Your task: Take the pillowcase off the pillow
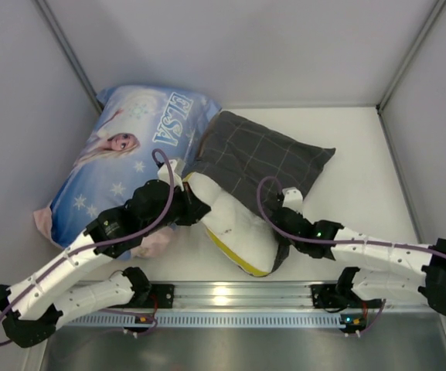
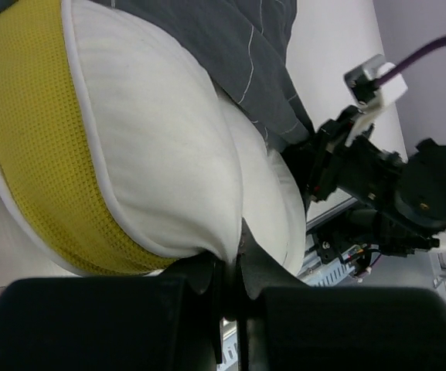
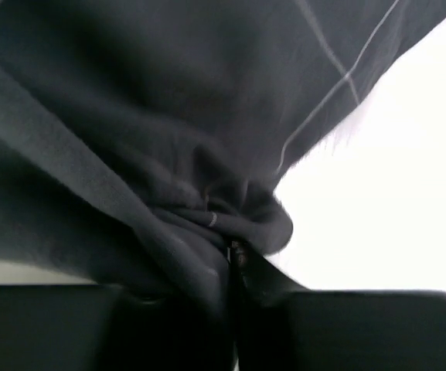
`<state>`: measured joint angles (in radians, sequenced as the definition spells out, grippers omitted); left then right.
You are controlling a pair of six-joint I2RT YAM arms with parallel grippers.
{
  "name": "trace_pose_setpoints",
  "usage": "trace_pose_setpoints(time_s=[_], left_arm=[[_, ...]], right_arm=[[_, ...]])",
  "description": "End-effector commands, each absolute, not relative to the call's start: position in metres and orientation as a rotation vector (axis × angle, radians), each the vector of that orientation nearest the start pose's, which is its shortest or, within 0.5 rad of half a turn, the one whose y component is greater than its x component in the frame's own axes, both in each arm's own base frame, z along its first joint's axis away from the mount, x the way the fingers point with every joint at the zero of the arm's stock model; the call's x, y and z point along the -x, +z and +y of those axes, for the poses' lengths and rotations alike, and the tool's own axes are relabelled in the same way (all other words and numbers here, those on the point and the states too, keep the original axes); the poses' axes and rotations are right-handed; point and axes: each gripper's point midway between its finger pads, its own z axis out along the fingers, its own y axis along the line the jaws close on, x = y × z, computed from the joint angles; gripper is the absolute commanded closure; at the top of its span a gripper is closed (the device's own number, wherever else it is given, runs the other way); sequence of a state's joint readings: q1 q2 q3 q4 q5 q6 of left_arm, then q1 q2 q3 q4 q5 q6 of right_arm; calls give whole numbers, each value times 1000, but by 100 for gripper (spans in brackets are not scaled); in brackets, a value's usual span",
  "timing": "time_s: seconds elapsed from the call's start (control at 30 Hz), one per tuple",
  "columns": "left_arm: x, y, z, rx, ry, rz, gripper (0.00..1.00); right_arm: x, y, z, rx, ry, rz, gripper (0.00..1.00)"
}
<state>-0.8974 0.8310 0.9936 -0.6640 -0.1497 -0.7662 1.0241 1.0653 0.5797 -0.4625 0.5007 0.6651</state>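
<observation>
Pillow half out of its case, each arm pinching its own layer.

The dark grey checked pillowcase [image 1: 265, 158] lies diagonally mid-table, closed end far-right and mouth toward the arms. The plump white pillow [image 1: 234, 224], with a yellow mesh band at its edge, bulges out of that mouth on the near side. The left gripper [image 2: 227, 272] is clamped on the pillow's soft white edge, the right gripper [image 3: 232, 251] on bunched limp hem cloth. The case stretches away beyond both, so I'd judge the next pull runs along that diagonal.

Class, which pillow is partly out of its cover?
The white pillow with yellow edging, half out of the grey pillowcase, not the blue ELSA-print pillow.
</observation>
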Motion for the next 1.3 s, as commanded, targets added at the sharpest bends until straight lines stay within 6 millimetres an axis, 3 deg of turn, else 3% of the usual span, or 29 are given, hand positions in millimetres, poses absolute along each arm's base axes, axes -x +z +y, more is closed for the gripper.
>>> trace_pose_setpoints(time_s=[0.0,0.1,0.3,0.4,0.43,0.5,0.53,0.7,0.8,0.9,0.93,0.97,1.03,1.07,1.1,1.17,1.2,1.27], left_arm=[[-166,327,-227,-36,-1046,1998,100],[-160,328,-225,-38,-1076,1997,100],[-161,298,-228,-23,-1042,2078,100],[-168,276,-247,-69,-1021,2152,100],[-174,259,-259,-92,-991,2206,100],[-182,256,-279,-136,-1019,2212,100],[-188,240,-292,-171,-997,2263,100],[-236,218,-336,-250,-867,2316,100],[-257,210,-330,-219,-747,2349,100],[-265,220,-304,-148,-671,2311,100],[-266,215,-292,-124,-633,2320,99],[-271,209,-271,-73,-561,2341,69],[-266,215,-250,-37,-528,2334,34],[-260,209,-239,-30,-494,2355,5],[-253,220,-235,-25,-538,2328,1],[-235,220,-234,-24,-618,2341,1],[-223,232,-237,-22,-705,2323,1],[-206,236,-240,-32,-781,2322,1]], right_arm=[[-215,75,192,116,203,2299,86],[-233,78,189,75,167,2293,100],[-225,92,173,19,218,2252,100],[-211,99,156,-33,241,2237,100],[-204,105,147,-45,254,2229,100],[-195,105,140,-68,279,2231,100],[-190,112,140,-81,338,2214,100],[-169,107,143,-123,466,2256,100],[-162,100,145,-116,472,2278,100],[-156,99,151,-103,503,2297,100],[-156,100,154,-97,524,2295,100],[-153,100,158,-81,549,2297,100],[-152,103,171,-53,618,2292,100],[-151,104,176,-41,637,2294,100],[-150,105,181,-28,649,2294,100],[-152,107,190,-8,659,2296,100],[-152,108,193,2,661,2294,100],[-156,113,202,24,669,2285,100]])
